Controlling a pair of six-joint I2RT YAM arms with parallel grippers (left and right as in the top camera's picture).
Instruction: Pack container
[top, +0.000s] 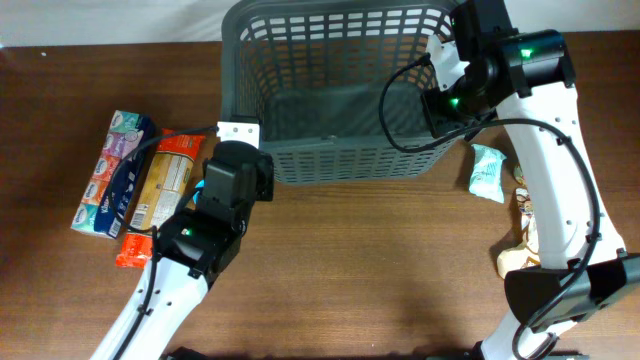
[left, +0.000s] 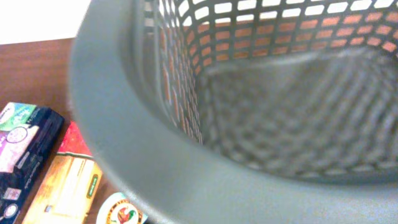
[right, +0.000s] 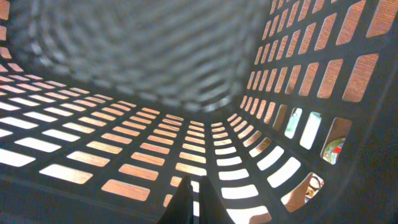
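The container (top: 340, 100) is a big dark grey lattice basket at the table's back centre, with nothing seen inside. My left gripper (top: 238, 133) is at its front left corner, against the rim. In the left wrist view the blurred rim (left: 186, 168) fills the foreground and hides my fingers. My right gripper (top: 443, 75) is at the basket's right rim. In the right wrist view its dark fingers (right: 191, 202) are pressed together inside the basket (right: 143, 137), pointing at the slotted wall and holding nothing.
A blue tissue pack (top: 113, 172) and a red-and-yellow packet (top: 135, 248) lie to the left of my left arm. A teal packet (top: 488, 172) and snack bags (top: 520, 235) lie right of the basket. A round rooster label (left: 121, 211) shows under the rim.
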